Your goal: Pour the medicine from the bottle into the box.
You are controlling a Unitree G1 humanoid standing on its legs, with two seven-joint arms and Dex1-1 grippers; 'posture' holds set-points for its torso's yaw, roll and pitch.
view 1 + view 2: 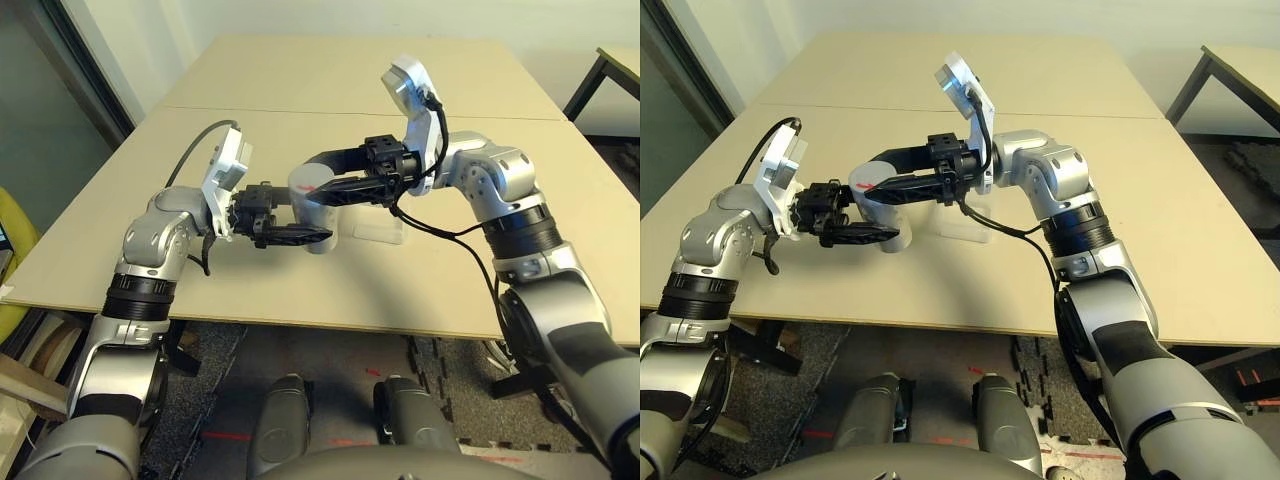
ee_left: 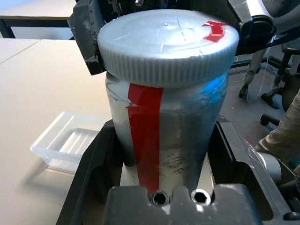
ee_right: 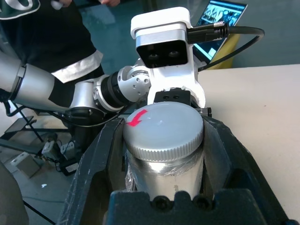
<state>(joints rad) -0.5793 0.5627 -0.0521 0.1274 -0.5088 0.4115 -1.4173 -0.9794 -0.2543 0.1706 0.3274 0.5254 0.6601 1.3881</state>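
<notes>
The silver-grey bottle (image 1: 320, 218) with a red strip (image 2: 144, 136) is held upright in the air above the table's front middle. Its flat grey cap (image 3: 162, 127) is on and carries a red mark. My left gripper (image 1: 318, 228) is shut on the bottle's body, one finger on each side. My right gripper (image 1: 316, 180) reaches in from the right and is opening around the cap, its fingers (image 3: 101, 154) on either side of the ribbed rim. The clear plastic box (image 1: 376, 232) lies flat on the table just right of the bottle, also seen as the box (image 2: 69, 143) beyond my left fingers.
The tan table (image 1: 420, 290) joins a second one behind it along a seam (image 1: 480, 117). Another table (image 1: 612, 62) stands at the far right. A person in dark clothes (image 3: 51, 42) and a laptop (image 3: 221, 11) are beyond the table's left side.
</notes>
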